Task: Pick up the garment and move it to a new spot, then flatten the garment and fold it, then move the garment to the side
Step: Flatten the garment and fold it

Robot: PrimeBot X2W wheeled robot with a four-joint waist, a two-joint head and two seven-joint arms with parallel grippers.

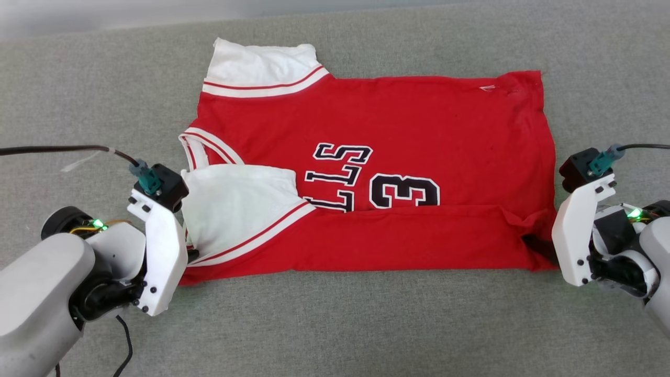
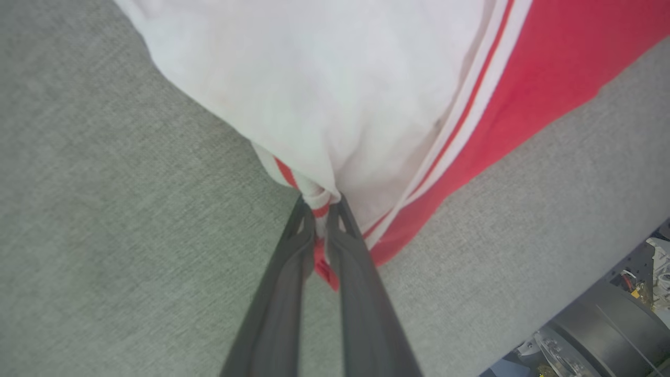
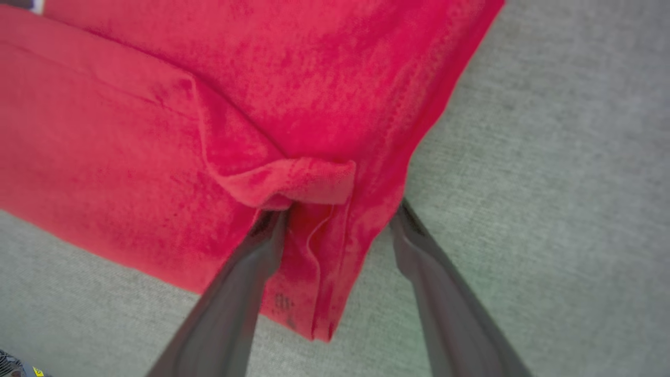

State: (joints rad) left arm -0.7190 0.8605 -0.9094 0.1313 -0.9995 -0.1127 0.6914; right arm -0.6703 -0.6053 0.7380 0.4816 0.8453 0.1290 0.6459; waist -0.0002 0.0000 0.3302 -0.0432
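The grey fabric surface (image 1: 335, 324) is carrying the garment (image 1: 419, 120), which is lying spread across its middle with its near edge folded up. Its black lettering (image 1: 340, 173) is reading sideways as "LLS" and "3", the rest being hidden by the fold and a white sleeve (image 1: 235, 204). The left gripper (image 2: 322, 201) is pinching the striped sleeve hem, jaws nearly together. The right gripper (image 3: 336, 212) is straddling the red corner, jaws standing wide, with one fingertip tucked under a fold.

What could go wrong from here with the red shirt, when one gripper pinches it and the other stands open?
1. The left gripper is shut on only a thin bunch of sleeve trim of the garment; a pull may slip it free.
2. The right gripper is open around a rumpled corner; if only the left side lifts, the fold may skew.
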